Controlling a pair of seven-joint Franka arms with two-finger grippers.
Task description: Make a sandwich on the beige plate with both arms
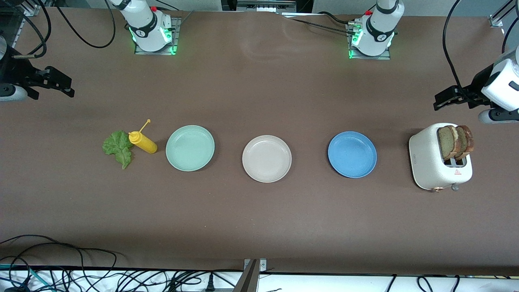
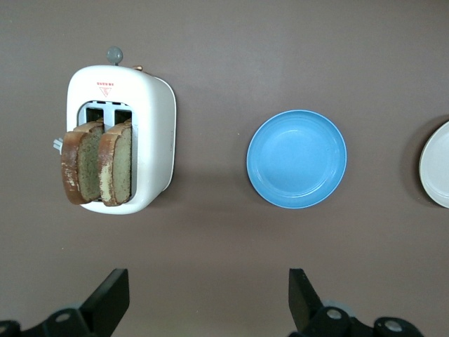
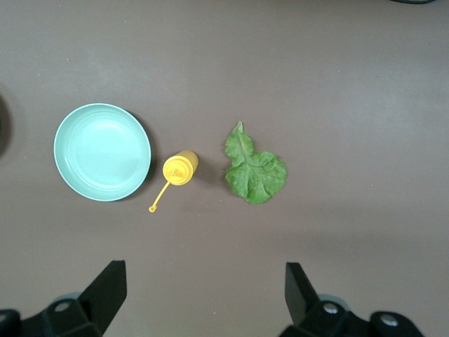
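Note:
The empty beige plate point(image 1: 267, 158) lies mid-table; its rim point(image 2: 438, 165) shows in the left wrist view. Two brown-crusted bread slices point(image 1: 456, 142) point(image 2: 98, 165) stand upright in a white toaster point(image 1: 429, 166) point(image 2: 151, 140) at the left arm's end. A green lettuce leaf point(image 1: 117, 147) point(image 3: 256, 172) lies flat at the right arm's end. My left gripper point(image 1: 444, 99) point(image 2: 208, 288) hangs open and empty above the table beside the toaster. Up in the air beside the lettuce, my right gripper point(image 1: 61, 83) point(image 3: 203, 281) is open too, holding nothing.
A yellow squeeze bottle point(image 1: 142, 142) point(image 3: 180, 168) lies on its side, just beside the lettuce. A mint-green plate point(image 1: 189, 148) point(image 3: 102, 152) sits between it and the beige plate. A blue plate point(image 1: 352, 154) point(image 2: 297, 159) sits between the beige plate and the toaster.

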